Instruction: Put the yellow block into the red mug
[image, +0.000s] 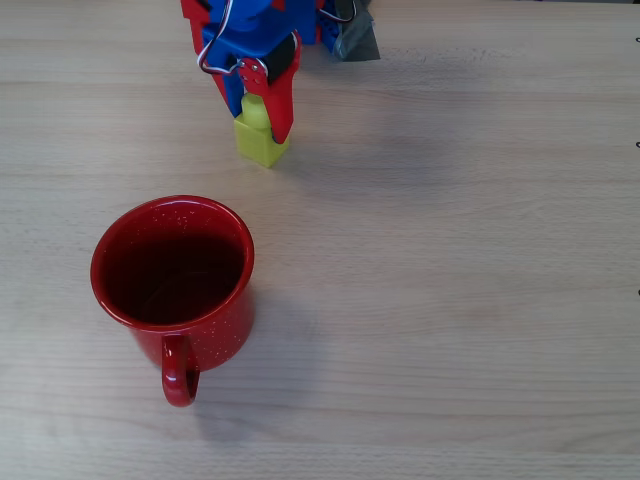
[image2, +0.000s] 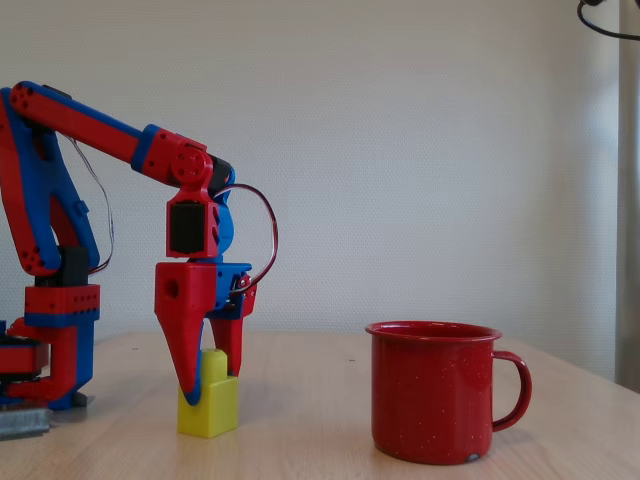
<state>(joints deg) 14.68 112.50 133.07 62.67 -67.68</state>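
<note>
The red-and-blue arm (image2: 60, 230) reaches down from the far side of the table (image: 450, 250) in the overhead view, and its gripper (image: 258, 115) points straight down at the yellow block (image: 262, 142); the block sits on the wood, far of centre and a little to the left in that view, its stud rising between the two fingers; in the fixed view the gripper (image2: 212, 375) comes down over the block (image2: 208, 405) from above, the red finger (image2: 185, 340) running down the block's left side and the blue-backed finger just behind the stud; the fingers sit close on either side of the stud, narrowly parted, but whether they are actually pressing it I cannot tell from either view; the block's base is flat on the table, upright, not lifted; the red mug (image: 172, 275) stands upright nearer the camera in the overhead view, left of centre, well apart from the block, its handle (image: 178, 372) pointing toward the near edge and its dark inside showing; in the fixed view the mug (image2: 435, 390) stands to the right of the block, handle out to the right, with bare table between the two.
</note>
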